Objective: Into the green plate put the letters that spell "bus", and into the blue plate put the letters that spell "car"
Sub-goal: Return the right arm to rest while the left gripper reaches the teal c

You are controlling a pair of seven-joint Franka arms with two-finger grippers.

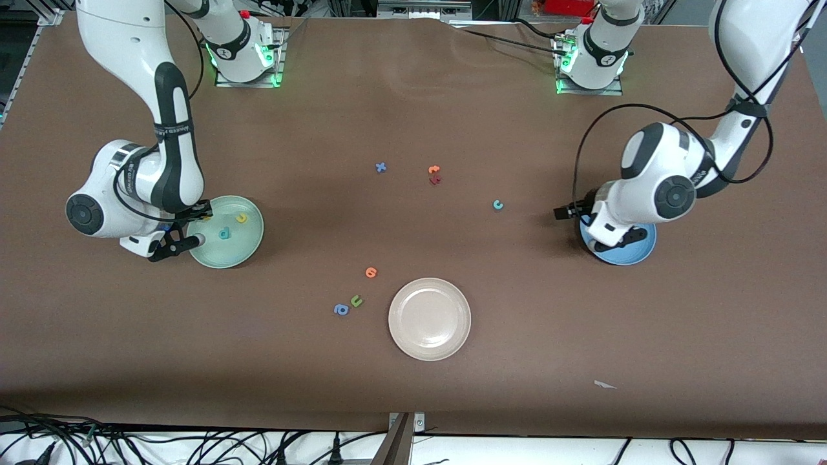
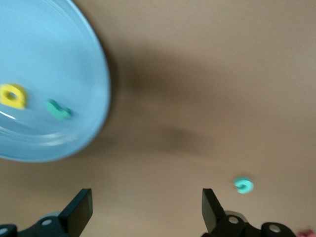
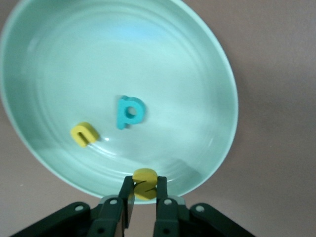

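The green plate (image 1: 249, 248) lies toward the right arm's end of the table, with a teal "b" (image 3: 129, 112) and a yellow "u" (image 3: 84, 134) in it. Over its rim, my right gripper (image 3: 144, 185) is shut on a yellow "s" (image 3: 144, 177). The blue plate (image 2: 98, 74) toward the left arm's end holds a yellow "a" (image 2: 12, 95) and a teal "r" (image 2: 58, 109). My left gripper (image 2: 147, 197) hangs open and empty over the table beside that plate's rim. A teal "c" (image 1: 497, 205) lies on the table between the blue plate and the table's middle.
A cream-white plate (image 1: 429, 318) sits nearer the front camera at mid-table. Beside it lie an orange letter (image 1: 371, 272), a green "u" (image 1: 356, 300) and a blue "a" (image 1: 341, 309). Farther back are a blue "x" (image 1: 381, 167), an orange letter (image 1: 434, 170) and a red one (image 1: 435, 180).
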